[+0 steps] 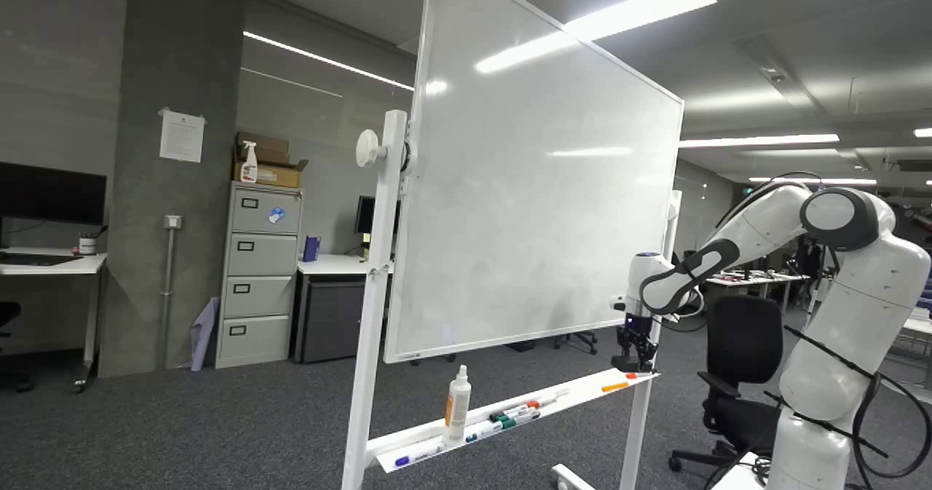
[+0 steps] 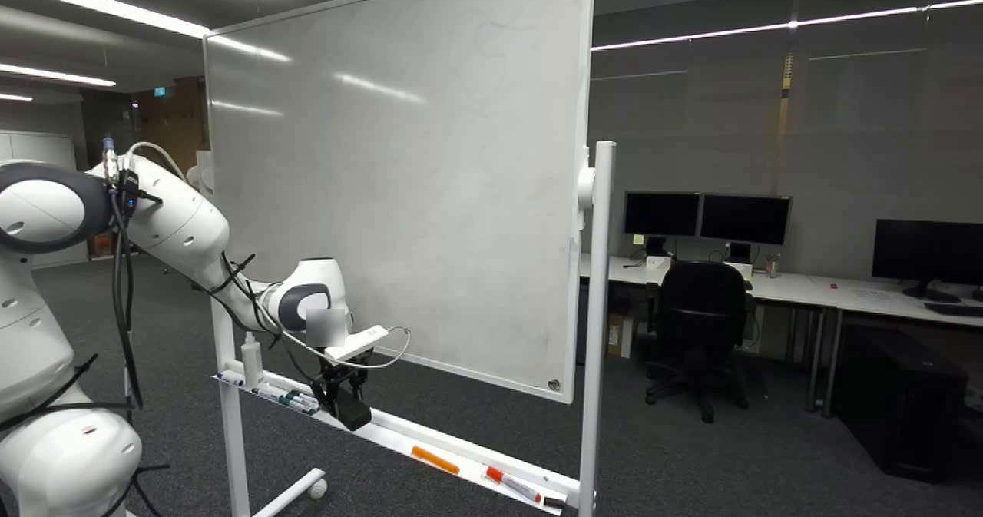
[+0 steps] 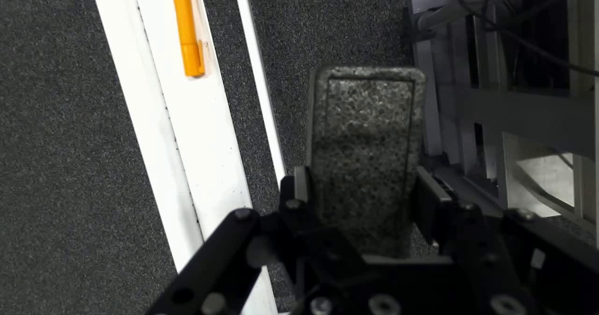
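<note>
In an exterior view I have 1 whiteboard (image 1: 524, 206) on a white stand (image 1: 375, 293), faint smudges and light reflections on it. My gripper (image 1: 636, 346) has 1 dark whiteboard eraser (image 1: 629, 364), hanging near the far end of the pen tray (image 1: 584, 394). On the tray: 1 spray bottle (image 1: 457, 406), 1 blue-capped marker (image 1: 421, 454) at the near end, then an overlapping marker cluster (image 1: 507, 423) I can't count cleanly. Room: office, dark grey carpet (image 1: 240, 424), 1 four-drawer filing cabinet (image 1: 261, 279), 1 black office chair (image 1: 744, 337).

In an exterior view I get 1 orange marker (image 2: 435, 459) and 1 red-and-white marker (image 2: 514, 485) on the tray, plus 1 small black piece (image 2: 553, 503) at its end, too small to identify. Behind: 3 monitors (image 2: 745, 219), white desks (image 2: 799, 290), 1 desk chair (image 2: 703, 302).

In the wrist view my jaws stand partway apart, at the eraser's width, a finger pad (image 3: 301, 184) on each long side, gripping it. Grey speckled face visible. Eraser is beside the tray, apart from the orange marker, carpet below.
</note>
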You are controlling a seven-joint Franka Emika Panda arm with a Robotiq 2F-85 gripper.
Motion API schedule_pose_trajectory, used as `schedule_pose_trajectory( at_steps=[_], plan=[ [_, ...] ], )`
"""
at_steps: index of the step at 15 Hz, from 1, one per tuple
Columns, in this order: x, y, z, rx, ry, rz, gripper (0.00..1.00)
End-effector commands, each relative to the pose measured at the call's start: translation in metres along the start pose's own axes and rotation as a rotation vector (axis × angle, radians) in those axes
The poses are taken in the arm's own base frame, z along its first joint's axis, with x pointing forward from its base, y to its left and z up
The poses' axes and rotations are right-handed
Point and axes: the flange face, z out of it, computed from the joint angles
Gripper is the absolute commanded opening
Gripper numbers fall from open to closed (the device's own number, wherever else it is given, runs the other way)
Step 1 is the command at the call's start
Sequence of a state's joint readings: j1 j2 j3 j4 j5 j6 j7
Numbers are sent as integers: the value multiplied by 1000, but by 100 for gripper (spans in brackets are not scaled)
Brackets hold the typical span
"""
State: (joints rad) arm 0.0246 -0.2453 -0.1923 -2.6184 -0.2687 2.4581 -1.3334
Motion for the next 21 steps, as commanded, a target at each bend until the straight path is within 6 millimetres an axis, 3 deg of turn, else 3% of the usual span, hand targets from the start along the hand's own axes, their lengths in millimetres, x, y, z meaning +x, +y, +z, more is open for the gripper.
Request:
schedule_pose_trajectory(
  at_steps=[1, 4, 5, 15, 21],
  plan=[
    [1, 0, -1, 0, 0, -1, 56],
    [0, 0, -3, -6, 1, 0, 56],
    [2, 1, -2, -16, 2, 1, 31],
    [1, 25, 40, -41, -6, 13, 31],
    [22, 49, 56, -57, -23, -111, 31]
  ],
)
